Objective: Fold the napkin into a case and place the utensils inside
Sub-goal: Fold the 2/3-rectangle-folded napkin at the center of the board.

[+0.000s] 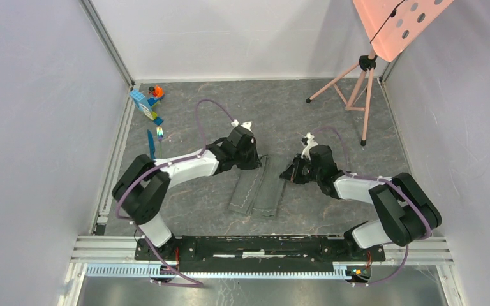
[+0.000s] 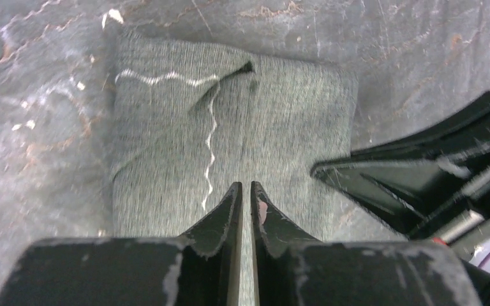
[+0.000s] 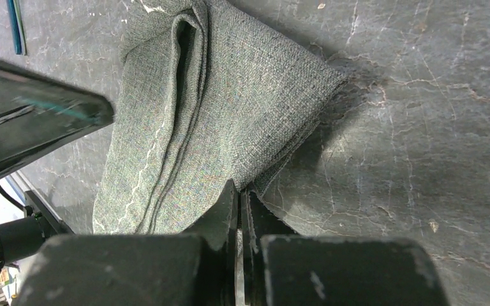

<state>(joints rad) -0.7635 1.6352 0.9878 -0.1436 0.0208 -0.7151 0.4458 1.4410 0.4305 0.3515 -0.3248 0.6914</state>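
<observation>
Folded grey napkin (image 3: 230, 108) on the dark desk (image 3: 421, 127), right gripper (image 3: 239, 194) tips together at its near edge.

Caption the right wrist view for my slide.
Right gripper pinching the edge of the folded napkin on the table.

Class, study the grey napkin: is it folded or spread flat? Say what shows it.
Folded. The napkin lies as a broad rectangle; the right wrist view shows stacked layers and a crease.
</observation>
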